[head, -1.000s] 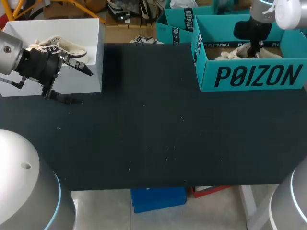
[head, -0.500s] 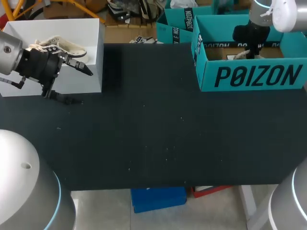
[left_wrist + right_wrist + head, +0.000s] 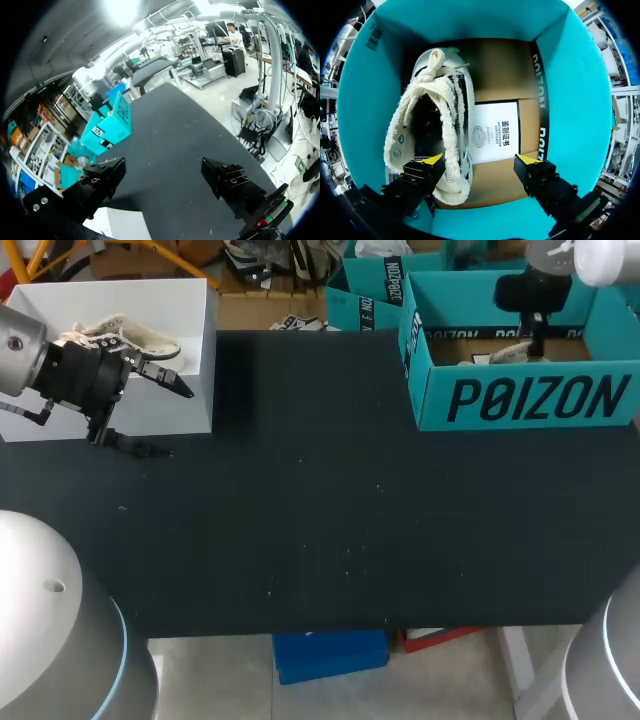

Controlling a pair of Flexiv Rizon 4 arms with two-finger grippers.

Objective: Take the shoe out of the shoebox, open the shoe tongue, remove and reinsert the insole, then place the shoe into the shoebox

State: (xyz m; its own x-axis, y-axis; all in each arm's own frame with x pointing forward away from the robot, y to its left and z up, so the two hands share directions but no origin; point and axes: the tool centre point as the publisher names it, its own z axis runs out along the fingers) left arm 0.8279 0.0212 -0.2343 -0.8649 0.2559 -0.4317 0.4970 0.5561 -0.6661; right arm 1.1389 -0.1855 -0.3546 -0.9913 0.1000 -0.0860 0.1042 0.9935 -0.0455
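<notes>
Though lying in the shoebox (image 3: 560, 100), ungripped: start or finish, cannot tell

Finds the shoe (image 3: 437, 125) upright along one teal wall, laces loose. Puts the right gripper (image 3: 477, 167) above it, fingers spread wide and touching nothing. Reads either as nothing begun or as everything done. Leaves tall box walls close on all sides for any lift. Offers the wide table (image 3: 320, 520) as working room, out towards the left gripper (image 3: 162, 170), also open, over a white box (image 3: 190, 310)

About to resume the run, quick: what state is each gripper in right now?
Left gripper: open, empty.
Right gripper: open over the shoe in the shoebox, holding nothing.
</notes>
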